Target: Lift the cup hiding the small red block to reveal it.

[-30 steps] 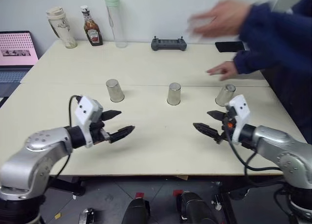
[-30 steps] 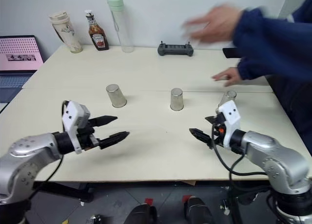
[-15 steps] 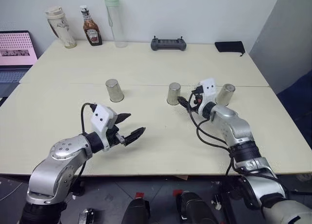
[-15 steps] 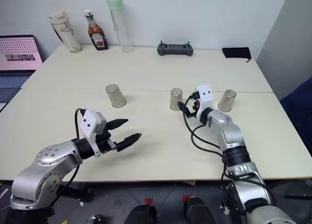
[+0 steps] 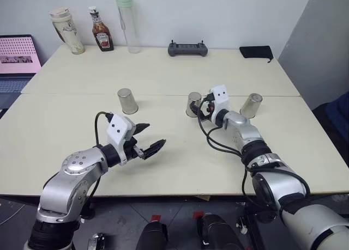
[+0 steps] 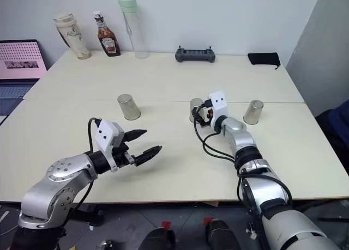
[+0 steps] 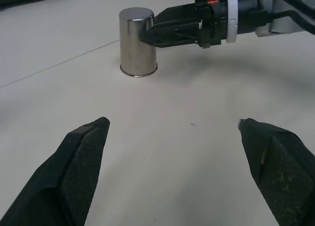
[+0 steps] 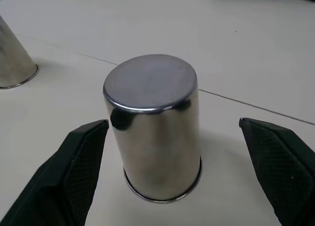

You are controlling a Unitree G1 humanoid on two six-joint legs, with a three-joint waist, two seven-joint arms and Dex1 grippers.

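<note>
Three alike steel cups stand upside down in a row: the left cup (image 5: 127,100), the middle cup (image 5: 193,104) and the right cup (image 5: 251,105). My right gripper (image 5: 199,109) is open at the middle cup (image 8: 155,132), with one finger (image 8: 74,177) on each side of it and a gap to the steel. My left gripper (image 5: 146,140) hovers open and empty over bare table, nearer me, pointing toward the middle cup (image 7: 138,41). The small red block is hidden, and I cannot tell which cup covers it.
Along the far edge of the table (image 5: 163,168) stand a beige tumbler (image 5: 66,31), a ketchup bottle (image 5: 101,29) and a tall clear bottle with a green cap (image 5: 127,21). A grey controller (image 5: 187,49) and a black pouch (image 5: 256,52) lie there too. A laptop (image 5: 19,56) sits far left.
A person's arms have left the table's far right. My right arm has reached forward and left from the near right edge to the middle cup. The left gripper has hardly moved.
</note>
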